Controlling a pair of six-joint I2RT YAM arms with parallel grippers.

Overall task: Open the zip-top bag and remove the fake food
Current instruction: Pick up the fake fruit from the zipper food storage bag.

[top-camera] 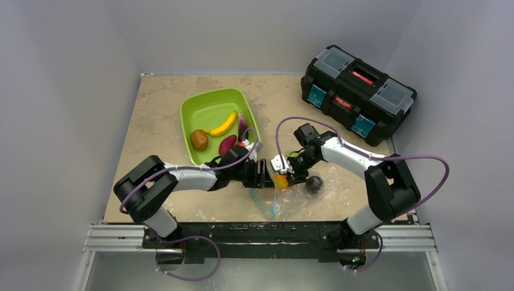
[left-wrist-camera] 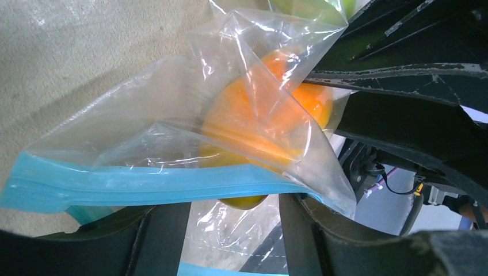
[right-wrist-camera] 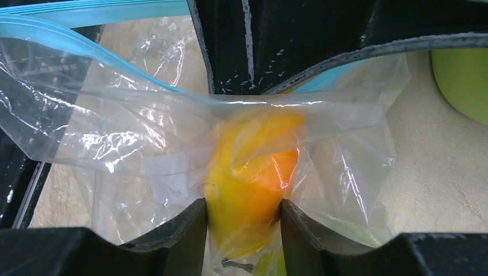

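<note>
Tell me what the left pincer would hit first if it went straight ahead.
Probably the film of the zip-top bag, draped across its path, then the orange piece inside it; depth is unclear.

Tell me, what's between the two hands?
The orange, inside the bag, sits between the left hand and the right hand; the top view shows it.

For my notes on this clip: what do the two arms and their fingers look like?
The left arm and right arm are built alike: white link tubes between chunky black joint housings, with a purple cable looping loosely along each. The fingers are broad, matt black, with curved inner edges, and their rims are chipped to pale flecks.
</note>
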